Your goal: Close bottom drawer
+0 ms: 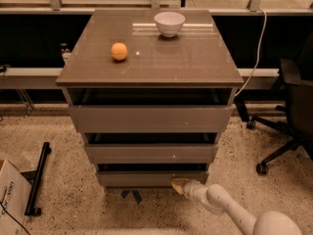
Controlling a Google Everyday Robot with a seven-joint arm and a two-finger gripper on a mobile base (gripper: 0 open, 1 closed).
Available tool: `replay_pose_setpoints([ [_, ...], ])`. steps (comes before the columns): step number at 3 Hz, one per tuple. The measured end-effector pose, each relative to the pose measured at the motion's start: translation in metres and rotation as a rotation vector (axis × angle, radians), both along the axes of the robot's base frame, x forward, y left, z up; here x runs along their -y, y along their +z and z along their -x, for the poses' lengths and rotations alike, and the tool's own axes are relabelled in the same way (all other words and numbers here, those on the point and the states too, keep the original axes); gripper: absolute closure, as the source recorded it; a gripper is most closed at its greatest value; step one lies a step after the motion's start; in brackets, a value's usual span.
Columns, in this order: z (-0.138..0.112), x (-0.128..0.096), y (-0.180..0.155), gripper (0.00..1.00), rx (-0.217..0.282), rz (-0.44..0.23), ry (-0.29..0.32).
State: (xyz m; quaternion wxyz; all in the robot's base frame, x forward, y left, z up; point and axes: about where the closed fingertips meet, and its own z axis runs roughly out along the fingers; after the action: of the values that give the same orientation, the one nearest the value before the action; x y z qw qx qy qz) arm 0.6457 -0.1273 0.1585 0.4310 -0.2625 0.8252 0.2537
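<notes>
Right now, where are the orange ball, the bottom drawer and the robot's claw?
orange ball (119, 51): camera view, middle of the ball.
bottom drawer (142, 179): camera view, middle of its flat front.
claw (179, 184): camera view, its tan tip, at the drawer's lower front edge, right of middle.

I seem to be in an office or lab, given the wheeled office chair (293, 106), speckled floor (63, 190) and cardboard box (10, 199), my end effector (180, 185) low by the bottom drawer (142, 178).

Taupe bottom drawer (142, 178) w/ tan end effector (178, 184) at front; orange ball (119, 51); white bowl (169, 23).
</notes>
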Motion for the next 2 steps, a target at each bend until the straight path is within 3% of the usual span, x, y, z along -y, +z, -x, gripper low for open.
replay_pose_setpoints([
  [2,0.0004,-0.0045,-0.0008,0.04,-0.002,-0.003,0.005],
])
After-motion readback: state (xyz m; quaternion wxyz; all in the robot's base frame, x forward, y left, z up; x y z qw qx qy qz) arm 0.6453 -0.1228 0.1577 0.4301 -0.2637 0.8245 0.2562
